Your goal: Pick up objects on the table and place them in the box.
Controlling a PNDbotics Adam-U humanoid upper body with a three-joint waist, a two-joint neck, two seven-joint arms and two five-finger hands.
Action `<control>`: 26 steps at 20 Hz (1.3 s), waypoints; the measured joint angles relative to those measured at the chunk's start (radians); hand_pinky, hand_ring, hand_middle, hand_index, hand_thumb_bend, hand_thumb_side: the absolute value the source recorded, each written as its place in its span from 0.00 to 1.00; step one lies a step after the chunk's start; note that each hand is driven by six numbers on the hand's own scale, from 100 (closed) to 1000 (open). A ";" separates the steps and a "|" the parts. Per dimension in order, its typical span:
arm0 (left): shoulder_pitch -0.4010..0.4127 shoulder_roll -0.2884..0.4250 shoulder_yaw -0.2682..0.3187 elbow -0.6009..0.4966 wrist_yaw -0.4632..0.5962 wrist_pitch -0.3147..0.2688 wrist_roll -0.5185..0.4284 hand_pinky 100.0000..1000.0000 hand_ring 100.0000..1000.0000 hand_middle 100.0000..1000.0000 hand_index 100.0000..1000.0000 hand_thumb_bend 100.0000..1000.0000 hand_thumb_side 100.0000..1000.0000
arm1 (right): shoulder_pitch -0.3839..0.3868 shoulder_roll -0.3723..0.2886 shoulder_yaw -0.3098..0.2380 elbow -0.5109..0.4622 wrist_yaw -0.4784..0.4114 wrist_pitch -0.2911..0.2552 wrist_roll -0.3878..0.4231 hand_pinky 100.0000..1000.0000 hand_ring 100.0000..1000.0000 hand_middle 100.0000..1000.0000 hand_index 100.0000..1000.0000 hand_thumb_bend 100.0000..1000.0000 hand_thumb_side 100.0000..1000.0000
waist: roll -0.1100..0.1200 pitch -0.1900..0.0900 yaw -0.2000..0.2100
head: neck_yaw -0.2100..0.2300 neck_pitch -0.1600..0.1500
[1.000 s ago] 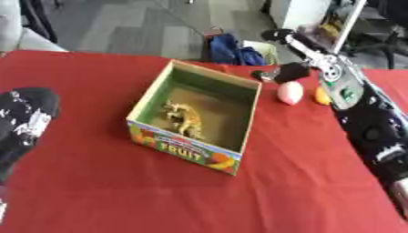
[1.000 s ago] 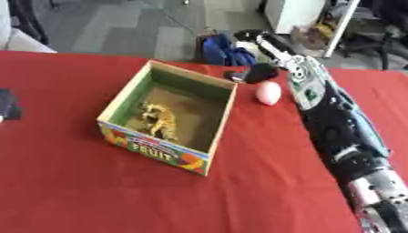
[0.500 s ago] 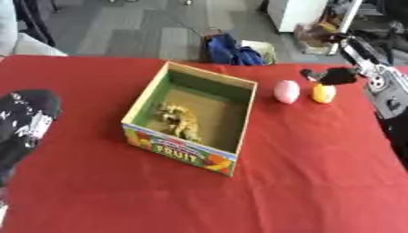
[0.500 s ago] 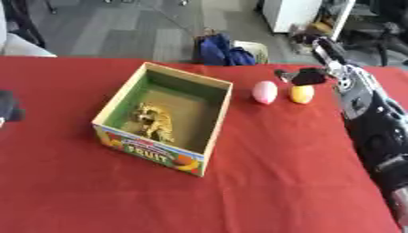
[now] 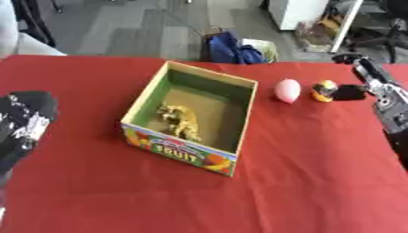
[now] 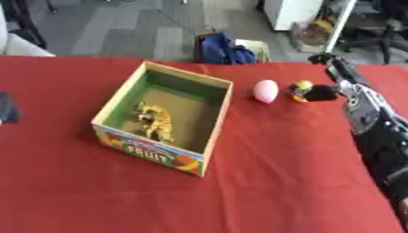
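right robot hand (image 6: 331,91) fingers touching yellow toy (image 6: 300,90), closure cannot be told | pink egg (image 6: 265,91) just beside | risk: egg knocked rolling off desk (image 6: 263,182) | box (image 6: 213,116) holds one toy

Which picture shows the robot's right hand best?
The right eye view: the right hand and its forearm run well into the picture, fingers by the yellow toy. In the left eye view the hand sits near the right edge, arm mostly cut off.

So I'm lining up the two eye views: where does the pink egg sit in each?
Left eye view: the pink egg lies right of centre, upper half, on the red cloth.
Right eye view: the same egg sits nearer the middle.
Shared landmark: in both it lies just right of the fruit box, with a small yellow toy on its other side.
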State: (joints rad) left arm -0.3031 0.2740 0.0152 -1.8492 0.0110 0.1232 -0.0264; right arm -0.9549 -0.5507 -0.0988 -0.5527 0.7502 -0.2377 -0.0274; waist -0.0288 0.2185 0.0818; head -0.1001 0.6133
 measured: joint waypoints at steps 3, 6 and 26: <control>0.002 0.000 0.000 -0.002 -0.002 0.000 0.000 0.65 0.57 0.53 0.66 0.35 0.42 | 0.005 0.000 0.001 0.017 -0.007 0.001 0.000 0.90 0.91 0.78 0.87 0.40 0.29 | 0.005 0.003 -0.002 | -0.001 0.000; 0.002 0.000 0.000 -0.002 -0.002 0.000 0.000 0.65 0.57 0.53 0.66 0.35 0.43 | 0.006 0.000 0.002 0.031 -0.007 0.004 0.006 0.90 0.90 0.77 0.87 0.40 0.27 | 0.008 0.005 -0.004 | -0.004 0.000; 0.002 0.000 0.000 -0.004 -0.003 -0.006 -0.006 0.65 0.57 0.53 0.66 0.34 0.43 | 0.011 0.003 -0.006 0.045 0.005 0.145 -0.247 0.76 0.70 0.56 0.75 0.21 0.09 | 0.030 0.030 0.017 | -0.027 -0.029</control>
State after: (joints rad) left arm -0.3010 0.2740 0.0148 -1.8535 0.0076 0.1175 -0.0327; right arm -0.9442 -0.5482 -0.1044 -0.5078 0.7557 -0.0922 -0.2743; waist 0.0015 0.2490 0.0985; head -0.1271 0.5841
